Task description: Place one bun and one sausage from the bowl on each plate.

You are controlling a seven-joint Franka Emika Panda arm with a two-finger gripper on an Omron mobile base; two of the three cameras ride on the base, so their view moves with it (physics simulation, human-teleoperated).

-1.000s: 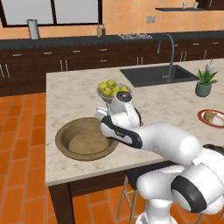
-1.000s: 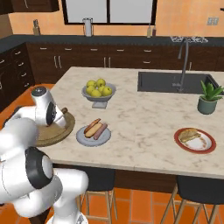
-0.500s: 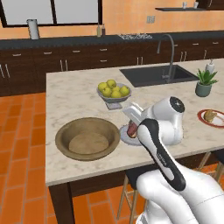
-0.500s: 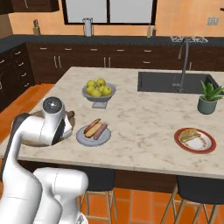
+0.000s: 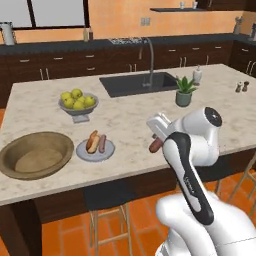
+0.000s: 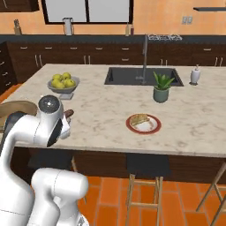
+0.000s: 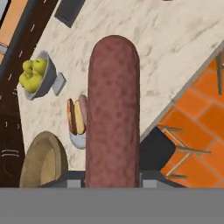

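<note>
My gripper (image 5: pixel 156 141) is shut on a reddish-brown sausage (image 5: pixel 155 145) and holds it above the counter's front part, right of the grey-blue plate (image 5: pixel 82 153). In the hand view the held sausage (image 7: pixel 113 113) runs up the middle. That plate carries a bun (image 5: pixel 92 141) and a second sausage (image 5: pixel 102 144). The wide brown bowl (image 5: pixel 35 156) lies at the far left with its tan bottom showing. Further right, the red-rimmed plate (image 6: pixel 154 129) holds a bun (image 6: pixel 140 119). The gripper (image 6: pixel 68 117) stands well left of it.
A grey footed bowl of yellow-green fruit (image 5: pixel 77 102) stands behind the grey-blue plate. The sink (image 5: pixel 135 82) with its tap and a potted plant (image 5: pixel 183 92) lie at the back right. Stools stand below the counter's front edge (image 6: pixel 141 152).
The whole scene has shifted left in both base views, so the base has driven right. The arm has swung from over the bowl to the right, carrying the sausage.
</note>
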